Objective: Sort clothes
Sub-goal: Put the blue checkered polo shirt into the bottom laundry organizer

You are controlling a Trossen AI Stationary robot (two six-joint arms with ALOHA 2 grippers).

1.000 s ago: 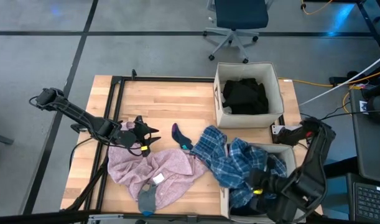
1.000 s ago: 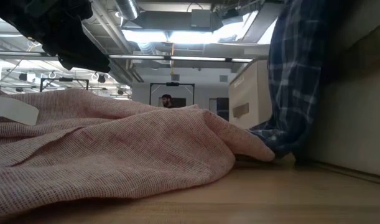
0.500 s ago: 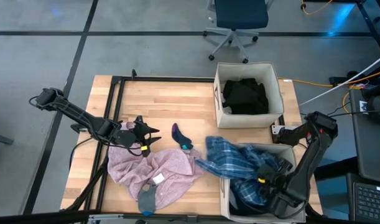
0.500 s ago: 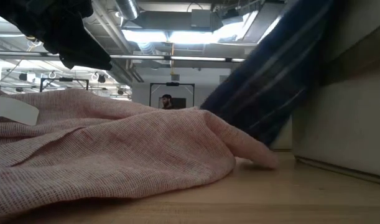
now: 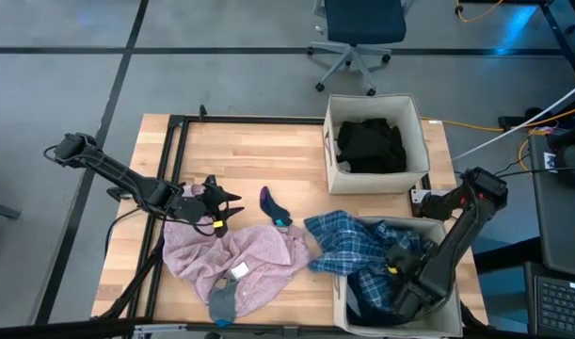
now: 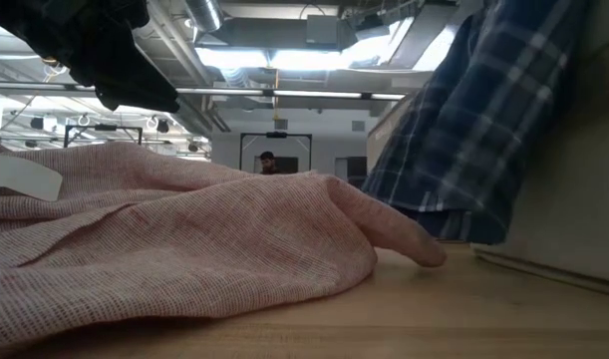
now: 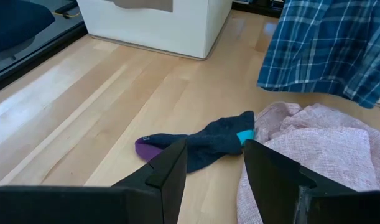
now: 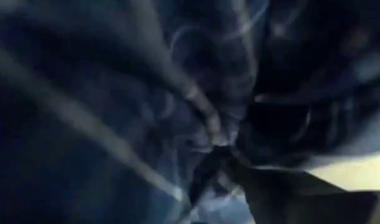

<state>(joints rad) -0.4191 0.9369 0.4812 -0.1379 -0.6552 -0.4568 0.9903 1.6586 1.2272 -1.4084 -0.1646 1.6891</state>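
The tabletop carries most of the scene, with two beige fabric bins along the right arm's side: the far bin already holds black clothes, and the near bin is taking the blue plaid shirt, which lies half inside and half draped over its wall onto the wood. The right gripper is down inside that near bin, buried in dark cloth; its fingers cannot be told as open or closed from any view. Next in size is the pale pink garment, spread in loose folds near the front edge, its white tag showing. The left gripper hovers well above the pink garment's far edge, its fingers parted and empty. A grey-teal piece lies at the pink garment's front edge, and the navy sock with purple toe rests on bare wood between the pink garment and the plaid. All of this is light, limp fabric that will sag, trail and snag on a bin wall, so a judged best hold is a pinch on a raised fold or bunched ridge, not a flat layer; the sock looks best taken at its middle, the pink garment at a thick crease near its centre.
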